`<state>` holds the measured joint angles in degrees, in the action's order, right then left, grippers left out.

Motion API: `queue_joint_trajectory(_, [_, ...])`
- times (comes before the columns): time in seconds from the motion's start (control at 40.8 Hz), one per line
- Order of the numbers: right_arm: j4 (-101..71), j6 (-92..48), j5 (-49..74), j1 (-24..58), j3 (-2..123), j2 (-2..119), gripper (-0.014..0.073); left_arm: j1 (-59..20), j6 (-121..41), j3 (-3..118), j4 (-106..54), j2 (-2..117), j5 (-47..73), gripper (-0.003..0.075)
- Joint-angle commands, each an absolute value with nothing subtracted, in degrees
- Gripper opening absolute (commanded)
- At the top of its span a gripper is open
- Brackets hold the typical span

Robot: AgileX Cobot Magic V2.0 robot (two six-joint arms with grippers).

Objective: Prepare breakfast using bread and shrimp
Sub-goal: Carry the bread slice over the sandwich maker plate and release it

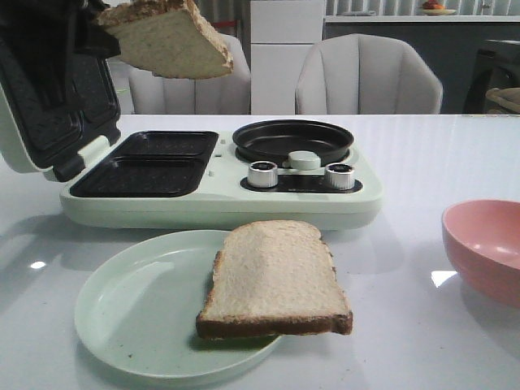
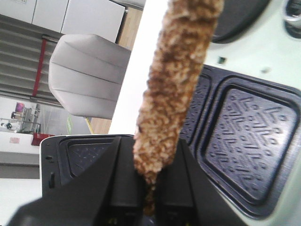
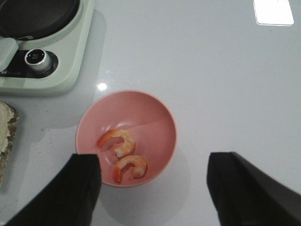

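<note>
While one bread slice lies on the pale green plate at 6 o'clock of the sandwich maker, a second slice is pinched aloft by the left gripper at 11 o'clock. Two shrimp are seen in the pink bowl, over which the right gripper is spread wide.

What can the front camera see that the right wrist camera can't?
Only the front view shows the bread slice held up high over the open sandwich plates, and the green plate. Only the right wrist view shows the two shrimp inside the bowl and the open right claw above it. Both show the pink bowl, the round pan, a knob and the slice on the plate, though the wrist view catches just its edge.
</note>
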<state>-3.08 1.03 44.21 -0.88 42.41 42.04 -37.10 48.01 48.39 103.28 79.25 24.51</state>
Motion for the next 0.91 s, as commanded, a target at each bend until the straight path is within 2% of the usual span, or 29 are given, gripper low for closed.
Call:
queue_joint_trajectory(0.0, [-3.1, 0.9, 40.0, -1.4, 44.3, 42.2, 0.0578, -34.4, 48.5, 54.2, 106.5, 81.8, 24.8, 0.0101])
queue_joint_trajectory(0.147, [-3.1, 0.9, 40.0, -1.4, 44.3, 42.2, 0.0578, -32.8, 48.4, 60.3, 106.5, 89.4, 25.8, 0.0101])
queue_joint_trajectory(0.539, [-3.1, 0.9, 40.0, -1.4, 44.3, 42.2, 0.0578, -31.5, 48.4, 79.1, 106.5, 108.9, 38.5, 0.0101])
queue_joint_trajectory(0.882, [-3.1, 0.9, 40.0, -1.4, 44.3, 42.2, 0.0578, -28.2, 48.9, 80.5, 106.5, 113.4, 38.8, 0.0101])
